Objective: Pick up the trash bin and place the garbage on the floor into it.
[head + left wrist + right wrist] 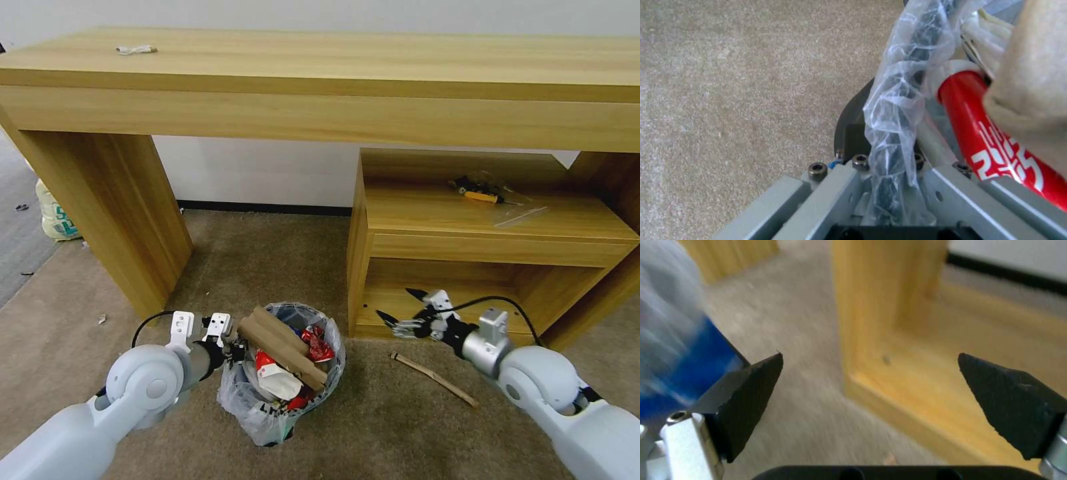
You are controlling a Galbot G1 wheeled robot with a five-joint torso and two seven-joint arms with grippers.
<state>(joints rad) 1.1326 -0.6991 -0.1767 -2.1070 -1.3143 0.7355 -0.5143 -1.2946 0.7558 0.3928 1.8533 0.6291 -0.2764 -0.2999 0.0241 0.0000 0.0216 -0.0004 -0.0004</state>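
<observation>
The floor (267, 267), a beige carpet under the long wooden counter (320, 73), carries the trash bin (283, 400), already heaped with garbage (287, 353) and pinched at its lined rim by the left gripper (230, 347). The right gripper (400, 313) hangs with jaws spread and empty above the wooden stick (433, 379) beside the low shelf (493, 227). I judge that the long cardboard piece (280, 347) may tip out if the bin tilts, and the thin stick may slip from the jaws if it is picked up.

The bin (283, 393) hides most of its black wall under the bag (898, 100); its rim is covered where the left gripper (233, 347) clamps it. The cardboard (283, 347) covers the litter below it, and the left wrist view's edge crops the red can (991, 140). The right wrist view is blurred: a blue patch (689, 370) cannot be told. The small white thing (135, 49) on the desk (333, 67) is too small to name.
</observation>
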